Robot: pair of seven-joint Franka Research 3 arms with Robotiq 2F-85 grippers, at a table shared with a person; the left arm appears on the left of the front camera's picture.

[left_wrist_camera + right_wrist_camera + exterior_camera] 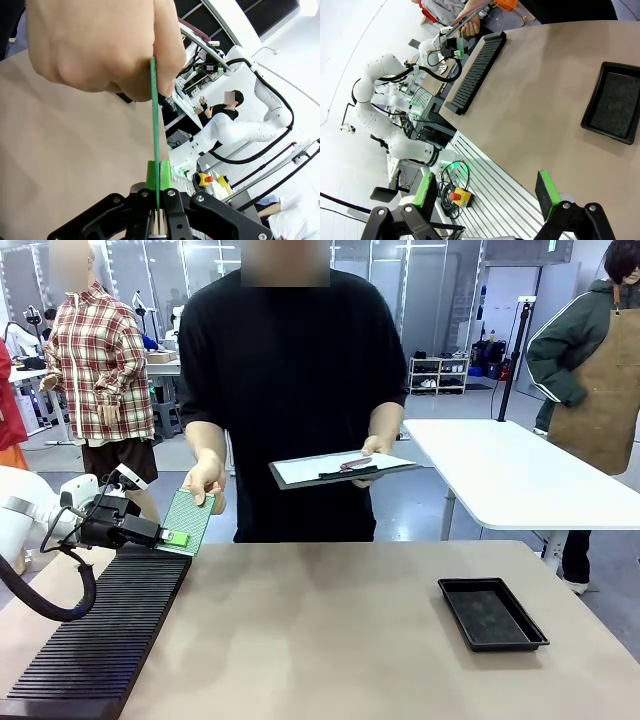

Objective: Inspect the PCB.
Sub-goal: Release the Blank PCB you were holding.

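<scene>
The circuit board [190, 515] is clamped in the left claw [172, 537] over the tabletop's [330, 640] far corner, its top pinched by a person's hand [205, 480]. The right claw [487, 192] is spread wide. Bending is risked if both pull.

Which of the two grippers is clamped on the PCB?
The left gripper: its jaws are shut on the lower edge of the green PCB, while the person's hand grips the top edge. The right gripper is open and empty.

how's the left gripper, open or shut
Shut: the left gripper clamps the circuit board by its edge; a person's hand holds the other end.
</scene>
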